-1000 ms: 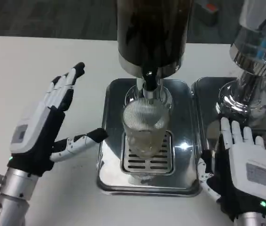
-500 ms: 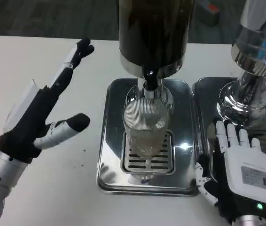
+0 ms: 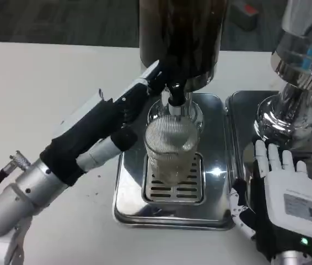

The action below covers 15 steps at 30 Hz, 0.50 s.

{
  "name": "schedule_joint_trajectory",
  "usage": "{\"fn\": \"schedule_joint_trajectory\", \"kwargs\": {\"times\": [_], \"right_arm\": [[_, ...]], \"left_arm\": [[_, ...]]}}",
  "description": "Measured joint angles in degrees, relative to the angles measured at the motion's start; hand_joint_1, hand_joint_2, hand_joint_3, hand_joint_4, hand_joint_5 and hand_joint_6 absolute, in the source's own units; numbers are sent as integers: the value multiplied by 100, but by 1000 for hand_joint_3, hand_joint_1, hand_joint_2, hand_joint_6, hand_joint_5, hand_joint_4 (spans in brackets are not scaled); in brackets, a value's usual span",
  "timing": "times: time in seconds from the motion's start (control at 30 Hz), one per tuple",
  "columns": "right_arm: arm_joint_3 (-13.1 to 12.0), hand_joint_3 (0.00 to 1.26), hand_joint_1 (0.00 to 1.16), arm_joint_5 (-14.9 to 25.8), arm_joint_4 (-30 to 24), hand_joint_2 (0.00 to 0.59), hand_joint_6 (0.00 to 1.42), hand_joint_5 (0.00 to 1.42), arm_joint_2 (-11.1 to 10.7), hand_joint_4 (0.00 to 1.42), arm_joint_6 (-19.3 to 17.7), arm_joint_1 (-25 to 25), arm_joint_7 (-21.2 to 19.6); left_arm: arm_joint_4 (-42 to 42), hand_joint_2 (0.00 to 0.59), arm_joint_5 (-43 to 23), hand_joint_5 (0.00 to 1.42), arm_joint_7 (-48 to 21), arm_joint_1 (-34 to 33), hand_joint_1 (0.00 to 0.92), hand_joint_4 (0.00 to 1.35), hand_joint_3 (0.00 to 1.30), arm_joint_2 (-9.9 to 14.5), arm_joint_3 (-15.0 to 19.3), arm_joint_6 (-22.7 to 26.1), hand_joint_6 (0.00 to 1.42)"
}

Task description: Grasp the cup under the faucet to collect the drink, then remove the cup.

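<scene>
From my remote station I saw the white table (image 3: 40, 99) run back to a dark floor, carrying 2 steel drip trays side by side: the near tray (image 3: 131, 187) held the ribbed clear cup (image 3: 170, 149) on its slotted grate, directly beneath the faucet (image 3: 175, 99) of the dark dispenser (image 3: 181, 38), while a second chrome dispenser (image 3: 294, 83) stood on the right one. My left hand (image 3: 109, 124) reached in from the left, fingers stretched toward the faucet and thumb just beside the cup, released with nothing in its grasp. My right hand (image 3: 283, 199) lay flat, fingers apart and empty, by the tray's right edge.
</scene>
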Motion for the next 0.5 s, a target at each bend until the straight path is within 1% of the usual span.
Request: {"fn": "schedule_joint_trajectory", "kwargs": {"times": [0.07,0.2,0.27,0.5], "right_arm": [[-2,0,361,0,6,563,0,0,26,0,9,-5,-8],[-6,0,361,0,13,563,0,0,130,0,53,-5,-54],[-6,0,361,0,13,563,0,0,190,0,78,-5,-69],[-18,0,361,2,16,563,0,0,229,0,106,-3,-71]], "left_arm": [[6,73,43,0,-17,-114,0,0,0,-161,31,66,0],[7,76,213,0,-58,-231,0,0,0,-369,121,149,0],[7,77,238,0,-112,-251,0,0,0,-428,204,197,0],[7,83,580,0,-162,-402,0,0,0,-519,257,204,0]]}}
